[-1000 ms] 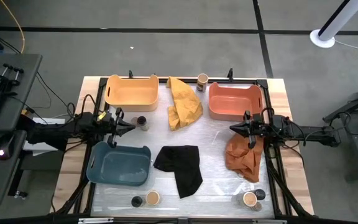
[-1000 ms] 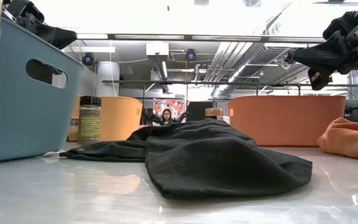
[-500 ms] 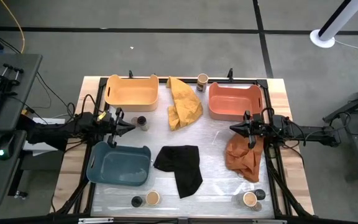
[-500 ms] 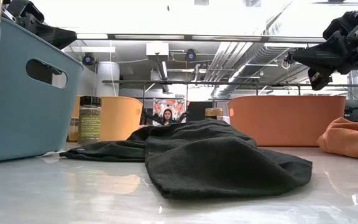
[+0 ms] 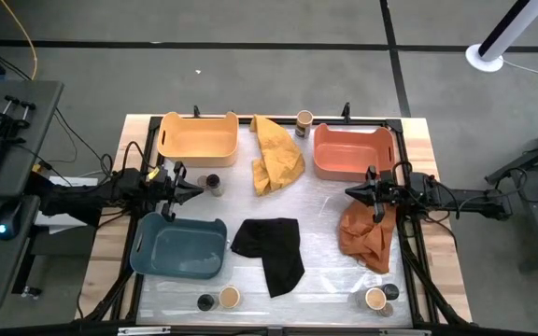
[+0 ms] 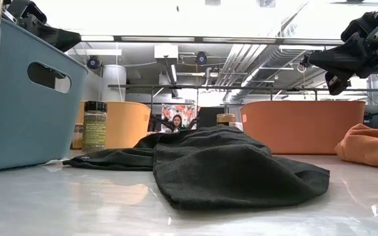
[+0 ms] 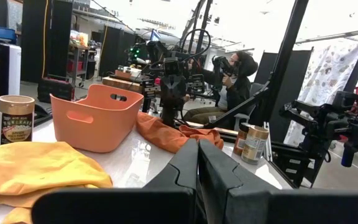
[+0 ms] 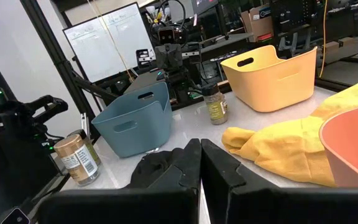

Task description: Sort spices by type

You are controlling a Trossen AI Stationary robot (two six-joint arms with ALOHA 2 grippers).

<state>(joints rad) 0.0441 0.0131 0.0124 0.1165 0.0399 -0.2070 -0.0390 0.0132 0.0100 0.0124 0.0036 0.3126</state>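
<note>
Several small spice jars stand upright on the white table. A tan-lidded one is at the far edge, and a dark-lidded one stands next to my left gripper. A dark and tan pair is near the front left, and a tan and dark pair is at the front right. My left gripper hovers shut at the table's left, above the blue tray's far edge. My right gripper hovers shut at the right, above the rust-orange cloth. Both point level toward the middle and hold nothing.
A yellow tray sits far left, a coral tray far right and a blue tray near left. A yellow cloth, a black cloth and a rust-orange cloth lie crumpled on the table. A person shows beyond the table.
</note>
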